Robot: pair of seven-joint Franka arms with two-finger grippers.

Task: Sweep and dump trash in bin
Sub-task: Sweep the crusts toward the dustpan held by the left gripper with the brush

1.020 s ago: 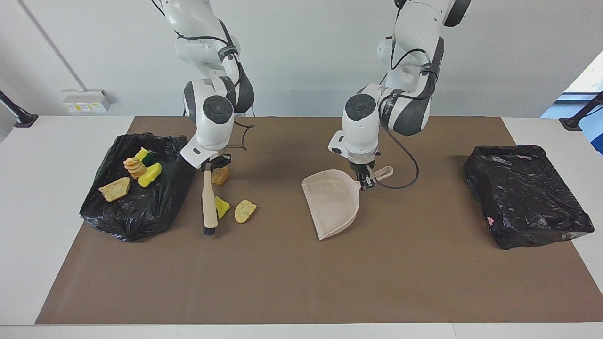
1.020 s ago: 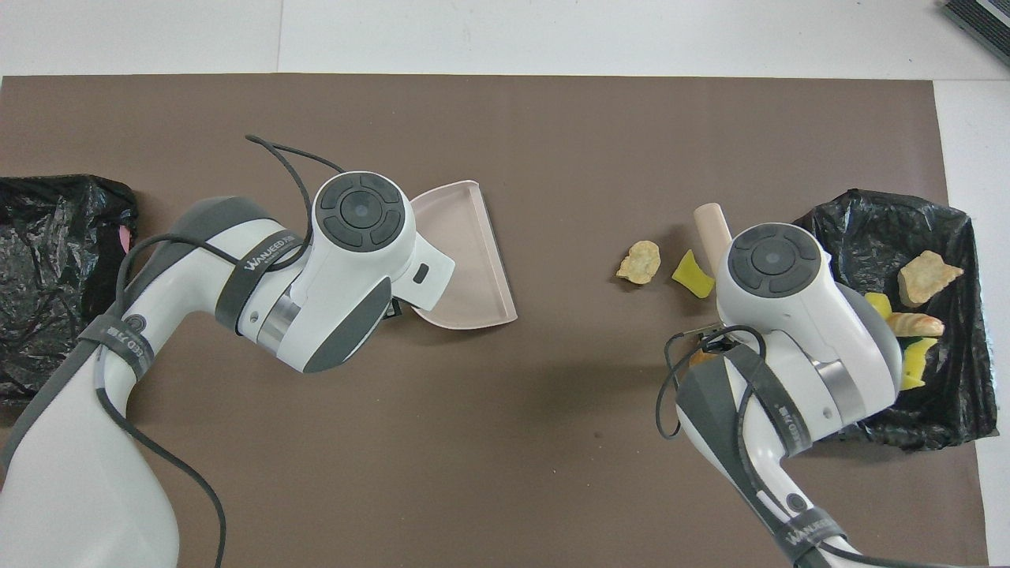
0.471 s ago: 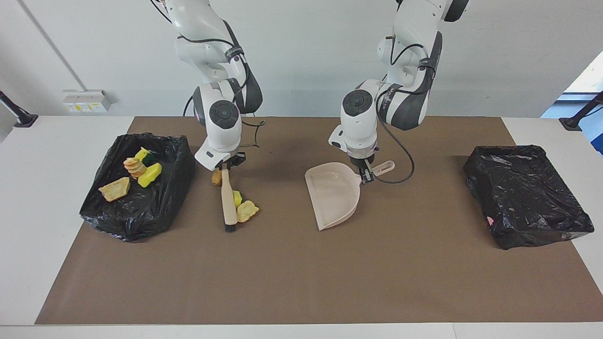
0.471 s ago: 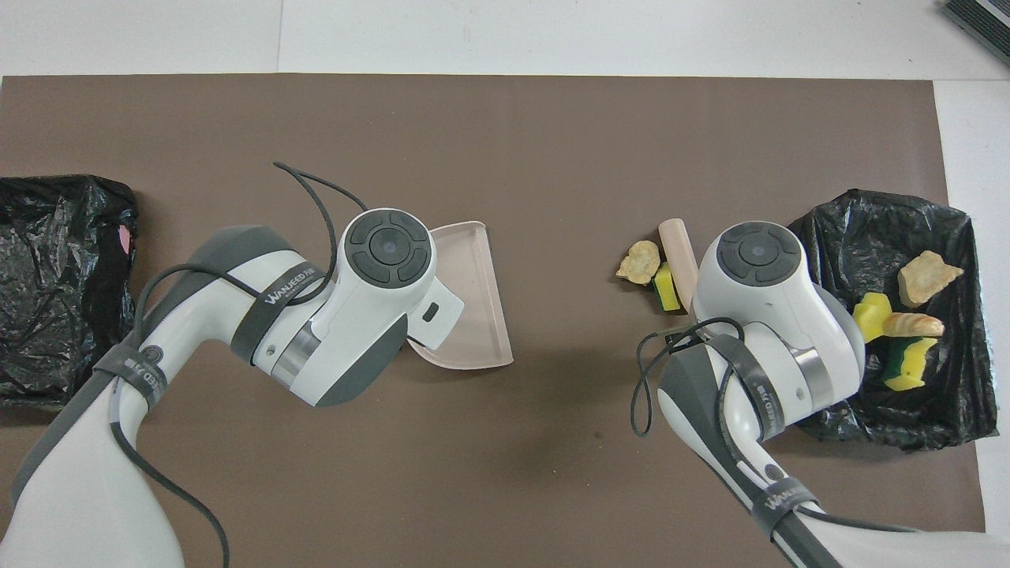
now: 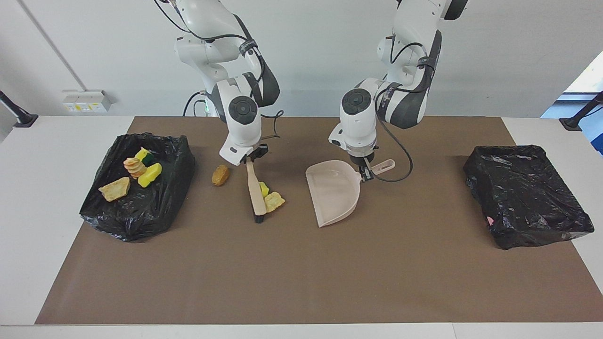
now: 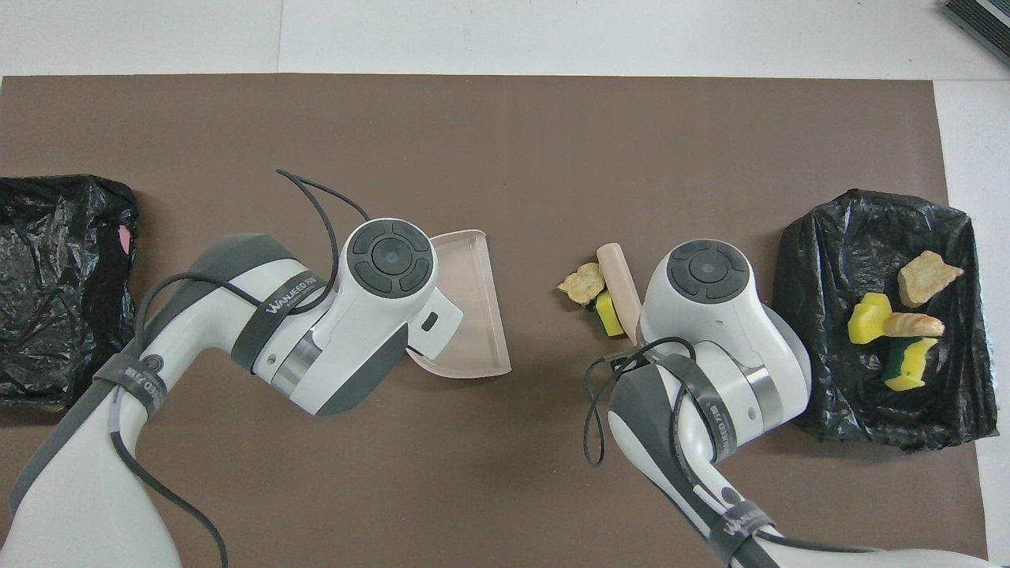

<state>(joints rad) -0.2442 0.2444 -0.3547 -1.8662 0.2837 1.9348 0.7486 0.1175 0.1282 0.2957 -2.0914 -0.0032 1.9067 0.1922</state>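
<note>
I see a smooth plastic dustpan (image 5: 333, 190), crinkled glossy bin bags (image 5: 525, 200), spongy foam scraps (image 5: 274, 201), and a matt brown mat (image 5: 301, 273).

The facing view looks from high across the table (image 5: 301, 282) toward both robots. The overhead view looks steeply down from their end. Both share the brown mat (image 6: 505, 142).

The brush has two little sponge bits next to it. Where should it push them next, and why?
Probably sideways toward the dustpan. The right gripper holds the brush with a yellow scrap and a tan scrap against it; the pan, held by the left gripper, sits apart from them with bare mat between.
</note>
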